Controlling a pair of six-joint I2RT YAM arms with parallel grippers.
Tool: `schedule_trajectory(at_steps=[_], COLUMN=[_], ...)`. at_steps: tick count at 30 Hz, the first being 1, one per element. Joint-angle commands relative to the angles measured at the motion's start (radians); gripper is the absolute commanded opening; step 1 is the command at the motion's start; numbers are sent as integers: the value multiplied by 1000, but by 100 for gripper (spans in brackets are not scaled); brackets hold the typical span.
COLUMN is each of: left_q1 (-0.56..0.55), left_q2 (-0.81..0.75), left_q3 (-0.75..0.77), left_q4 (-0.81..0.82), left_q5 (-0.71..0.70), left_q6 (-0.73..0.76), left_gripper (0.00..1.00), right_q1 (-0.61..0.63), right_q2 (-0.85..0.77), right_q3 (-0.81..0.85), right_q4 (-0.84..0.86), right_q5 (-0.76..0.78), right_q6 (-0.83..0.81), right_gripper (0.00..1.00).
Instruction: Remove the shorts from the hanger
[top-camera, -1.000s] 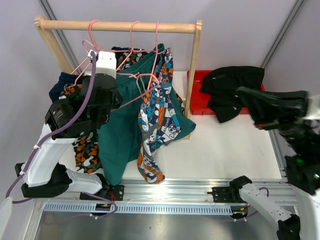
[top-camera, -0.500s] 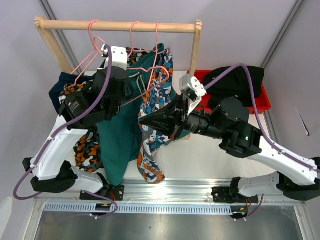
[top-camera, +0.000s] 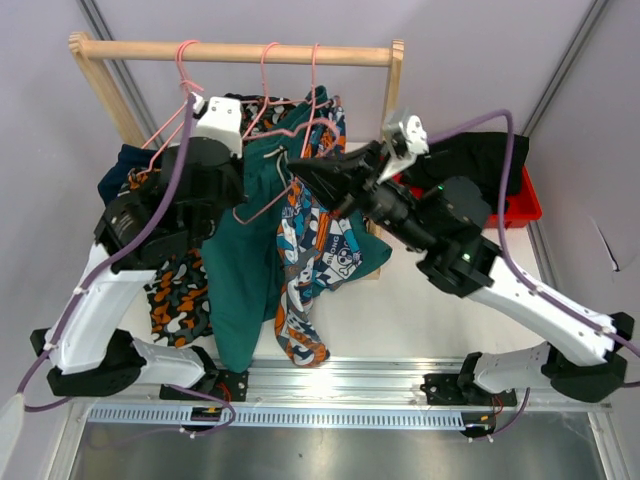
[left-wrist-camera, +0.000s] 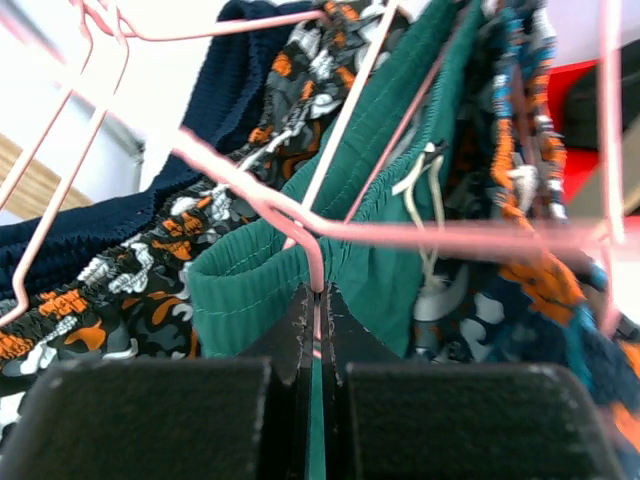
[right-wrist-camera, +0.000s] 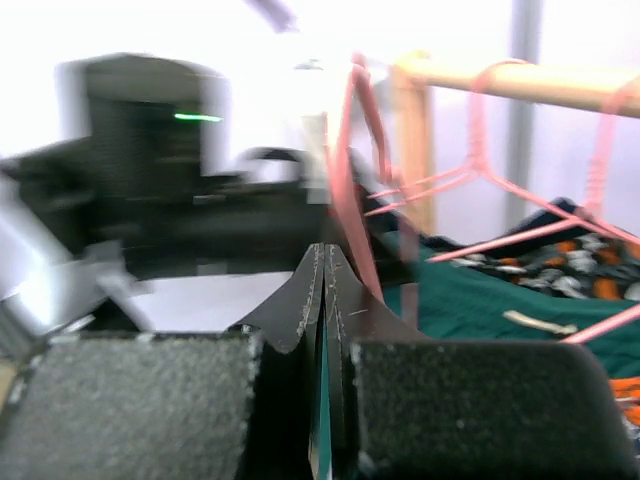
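Note:
Three pink hangers (top-camera: 262, 70) hang on a wooden rail (top-camera: 230, 51). The teal green shorts (top-camera: 240, 280) hang on one of them, with the cartoon-print shorts (top-camera: 315, 250) to their right, the camouflage shorts (top-camera: 175, 300) to their left and the navy shorts (top-camera: 115, 170) behind those. My left gripper (top-camera: 245, 190) is shut on the wire of a loose pink hanger in front of the teal shorts (left-wrist-camera: 250, 290). My right gripper (top-camera: 297, 165) is shut, its tips (right-wrist-camera: 325, 250) just beside a pink wire (right-wrist-camera: 350, 190) above the teal shorts (right-wrist-camera: 480, 300). The black shorts (top-camera: 470, 160) lie over the red bin.
A red bin (top-camera: 520, 205) stands at the back right beside the rack's right post (top-camera: 388, 130). The rack's left post (top-camera: 105, 95) slants behind my left arm. A metal rail (top-camera: 330, 385) runs along the near table edge.
My right arm has swung in from the far right to the rack and come down to the hanger wires. My left gripper has stayed on a loose hanger in front of the teal shorts, shifting slightly.

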Motion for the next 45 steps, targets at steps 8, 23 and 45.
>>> schedule_trajectory(at_steps=[8,23,45], left_q1=[-29,-29,-27], left_q2=[-226,-360,-541], left_q3=[-20,-60,-297], left_q4=[113,211,-78], left_q5=[331,731,280], left_q6=[33,-29,-140], left_gripper=[0,0,0], right_q1=[-128,-143,-128], right_q2=[122,25,-390], right_q3=[18,-100,-387], right_q4=[136,159,56], right_q5=[121,156,282], right_q6=[72,101,140], right_gripper=[0,0,0])
